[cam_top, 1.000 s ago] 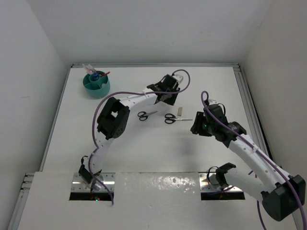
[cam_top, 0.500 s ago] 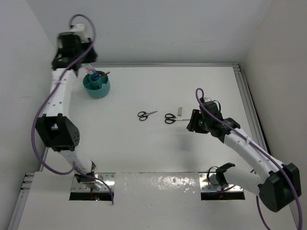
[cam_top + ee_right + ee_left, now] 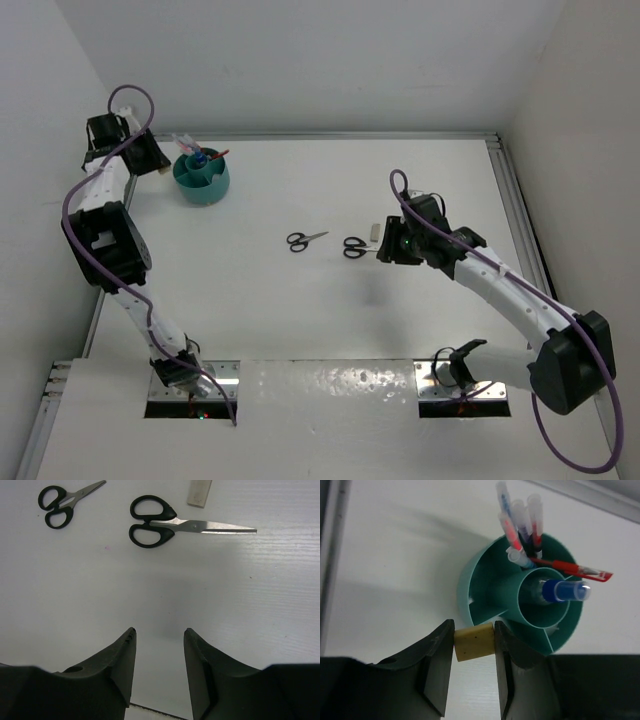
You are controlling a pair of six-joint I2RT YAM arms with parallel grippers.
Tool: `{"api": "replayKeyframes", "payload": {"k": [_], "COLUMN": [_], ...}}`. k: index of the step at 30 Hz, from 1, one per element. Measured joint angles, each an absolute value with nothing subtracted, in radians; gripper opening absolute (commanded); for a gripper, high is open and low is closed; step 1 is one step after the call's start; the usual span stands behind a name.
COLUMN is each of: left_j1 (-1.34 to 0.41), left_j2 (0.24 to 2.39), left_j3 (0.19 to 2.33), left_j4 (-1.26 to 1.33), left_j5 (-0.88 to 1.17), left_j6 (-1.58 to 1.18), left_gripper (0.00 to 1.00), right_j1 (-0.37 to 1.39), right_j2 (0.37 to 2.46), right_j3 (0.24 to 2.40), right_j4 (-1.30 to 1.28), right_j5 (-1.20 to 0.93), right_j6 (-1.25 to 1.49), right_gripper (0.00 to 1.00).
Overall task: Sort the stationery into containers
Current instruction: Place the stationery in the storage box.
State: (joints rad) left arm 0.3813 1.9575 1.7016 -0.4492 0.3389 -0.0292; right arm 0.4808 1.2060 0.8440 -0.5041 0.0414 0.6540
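My left gripper (image 3: 474,626) is shut on a beige eraser (image 3: 474,642), which hangs just outside the near rim of the round teal organiser (image 3: 481,593). Several pens (image 3: 519,519) stand in a back compartment of the organiser. A red pen (image 3: 572,569) leans across it, and a blue-capped bottle (image 3: 564,591) stands in the central cup. From above, the left gripper (image 3: 148,160) is just left of the organiser (image 3: 204,182). My right gripper (image 3: 159,636) is open and empty, short of the larger scissors (image 3: 161,526). The smaller scissors (image 3: 59,507) and a small white piece (image 3: 199,492) lie beyond it.
The organiser stands in the table's far left corner, near the raised left edge (image 3: 128,215) and the back wall. Both scissors (image 3: 306,240) (image 3: 354,246) lie mid-table with the white piece (image 3: 374,231) just behind the larger pair's blades. A rail (image 3: 515,215) borders the right side.
The left arm has swung from mid-table to the far left corner and now holds the eraser beside the organiser. The right gripper has moved left toward the larger scissors.
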Motion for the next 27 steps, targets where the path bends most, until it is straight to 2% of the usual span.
{"api": "replayKeyframes", "payload": {"k": [6, 27], "left_j1": [0.360, 0.307], "left_j2": [2.046, 2.112], "left_j3": [1.702, 1.713], "left_j4": [-0.414, -0.236], "left_j5": [0.352, 0.246], "left_j6": [-0.049, -0.102], "left_gripper": [0.00, 0.00], "right_j1": [0.487, 0.493], "right_j2": [1.206, 1.174], "right_j3": [0.844, 0.844], "right_j4": [-0.514, -0.562], "right_j5": [0.053, 0.092], "right_j6": [0.659, 0.678], "right_gripper": [0.42, 0.42]}}
